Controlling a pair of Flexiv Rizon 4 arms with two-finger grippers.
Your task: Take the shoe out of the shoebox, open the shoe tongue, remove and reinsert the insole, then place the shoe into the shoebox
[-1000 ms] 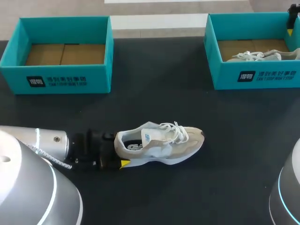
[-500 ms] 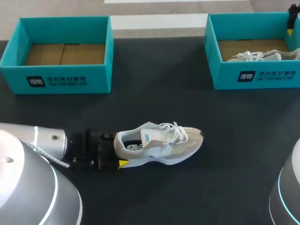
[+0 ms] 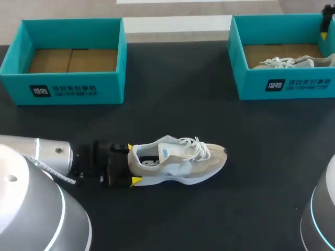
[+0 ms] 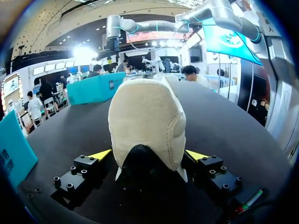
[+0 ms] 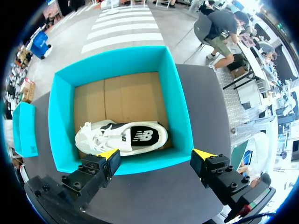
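A beige and white sneaker [image 3: 178, 159] lies on its sole on the black table, toe to the right, laces tied. My left gripper [image 3: 133, 164] is at its heel. In the left wrist view the heel [image 4: 147, 121] fills the gap between the spread fingers [image 4: 100, 155], which stand slightly off it on either side, so the left gripper [image 4: 148, 155] is open. My right gripper [image 5: 156, 154] hangs open above the right teal shoebox [image 5: 60, 121], where a second sneaker [image 5: 121, 137] lies. In the head view only a sliver of the right gripper [image 3: 325, 25] shows at the far right corner.
An empty teal shoebox [image 3: 73, 86] stands at the back left and the right shoebox [image 3: 285, 83] at the back right, holding the other sneaker [image 3: 285, 63]. Bare black table surrounds the sneaker in the middle.
The left gripper's fingers have spread apart at the heel, so both yellow tips now show. The sneaker has barely shifted. The right arm has kept still.
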